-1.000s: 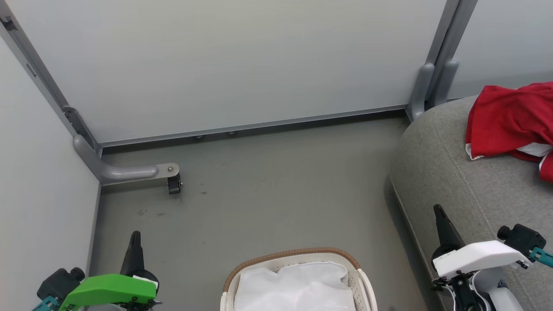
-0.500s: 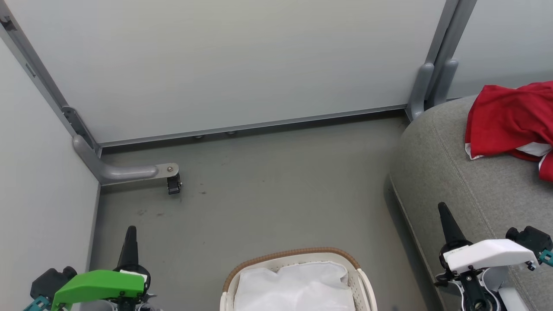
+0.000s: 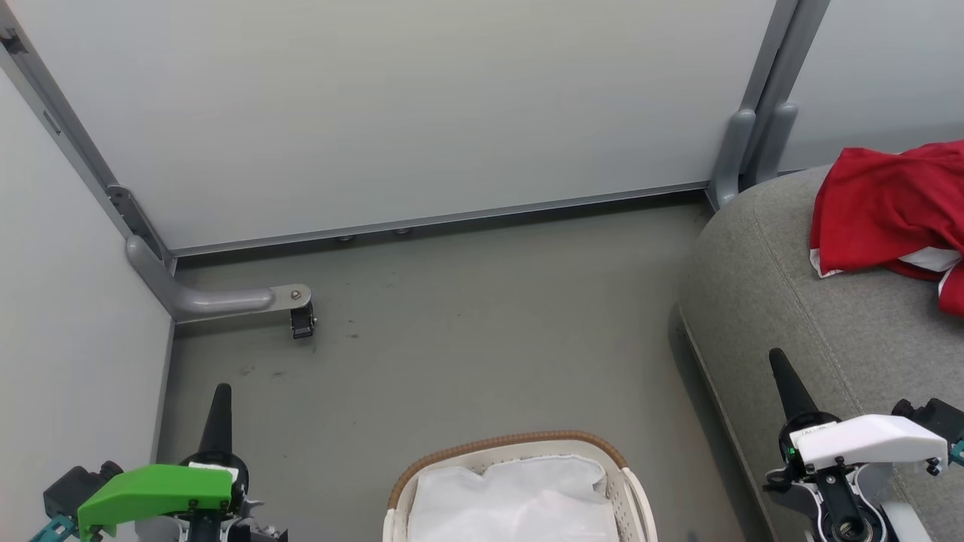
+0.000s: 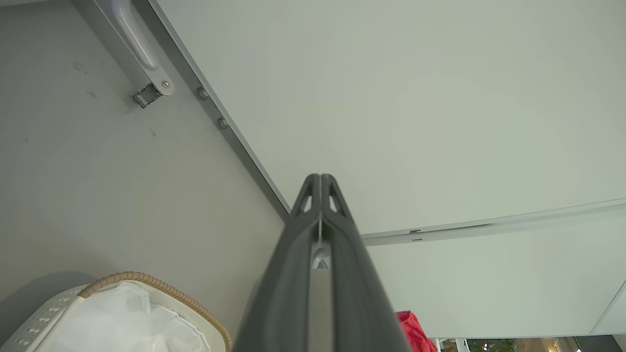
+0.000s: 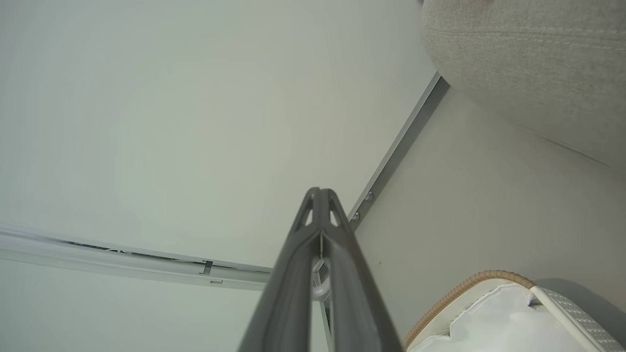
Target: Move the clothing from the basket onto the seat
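The red clothing [image 3: 889,207] with white trim lies crumpled on the grey seat [image 3: 798,301] at the right edge of the head view; a red corner [image 4: 415,332] peeks past the fingers in the left wrist view. The basket [image 3: 520,448] stands on the floor at bottom centre, holding just its white liner [image 3: 512,500]. My left gripper [image 3: 221,391] is shut and empty at lower left, left of the basket. My right gripper [image 3: 777,357] is shut and empty at lower right, over the seat's front edge. Both wrist views show closed fingers [image 4: 320,215] [image 5: 320,220].
Pale partition panels wall in the grey floor [image 3: 467,324] at the back and left. A grey support foot with a black caster [image 3: 303,322] juts from the left corner. Another upright post [image 3: 753,143] stands behind the seat.
Both grippers have edged slightly up the head view, the left drifting left and the right drifting right. The clothing, basket and seat have stayed put.
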You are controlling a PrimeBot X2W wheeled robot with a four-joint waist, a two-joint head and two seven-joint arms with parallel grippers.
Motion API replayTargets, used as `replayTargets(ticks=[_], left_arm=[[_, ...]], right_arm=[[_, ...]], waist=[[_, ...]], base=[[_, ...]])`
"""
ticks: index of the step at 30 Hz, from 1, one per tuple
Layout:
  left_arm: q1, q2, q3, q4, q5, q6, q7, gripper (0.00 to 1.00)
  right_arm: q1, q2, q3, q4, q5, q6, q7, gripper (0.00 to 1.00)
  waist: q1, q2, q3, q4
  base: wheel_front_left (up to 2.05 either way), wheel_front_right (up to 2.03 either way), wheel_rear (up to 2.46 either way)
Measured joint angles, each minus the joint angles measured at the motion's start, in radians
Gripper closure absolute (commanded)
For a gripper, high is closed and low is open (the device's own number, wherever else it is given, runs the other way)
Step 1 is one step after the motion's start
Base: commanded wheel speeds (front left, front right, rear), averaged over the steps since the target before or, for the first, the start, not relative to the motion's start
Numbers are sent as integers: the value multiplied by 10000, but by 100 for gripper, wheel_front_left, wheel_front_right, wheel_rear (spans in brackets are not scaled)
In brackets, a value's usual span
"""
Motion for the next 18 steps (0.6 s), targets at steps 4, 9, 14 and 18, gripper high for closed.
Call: replayTargets(ticks=[4, 9, 14, 18], left_arm=[[-67, 0, 69, -42, -280, -13, 94, 100], [-103, 2, 130, -84, -652, -36, 217, 100], [-129, 2, 192, -123, -989, -54, 341, 100], [-177, 2, 249, -144, -1289, -65, 412, 100]], right_arm=[[0, -4, -54, -36, 376, 0, 92, 100], [0, -8, -111, -88, 834, -2, 194, 100], [0, -10, -167, -142, 1281, -2, 313, 100], [0, -12, -207, -182, 1609, -2, 403, 100]], waist=[[0, 0, 1, -5], [0, 0, 4, -10], [0, 0, 6, -15], [0, 0, 7, -20]], base=[[0, 0, 0], [0, 0, 0], [0, 0, 0], [0, 0, 0]])
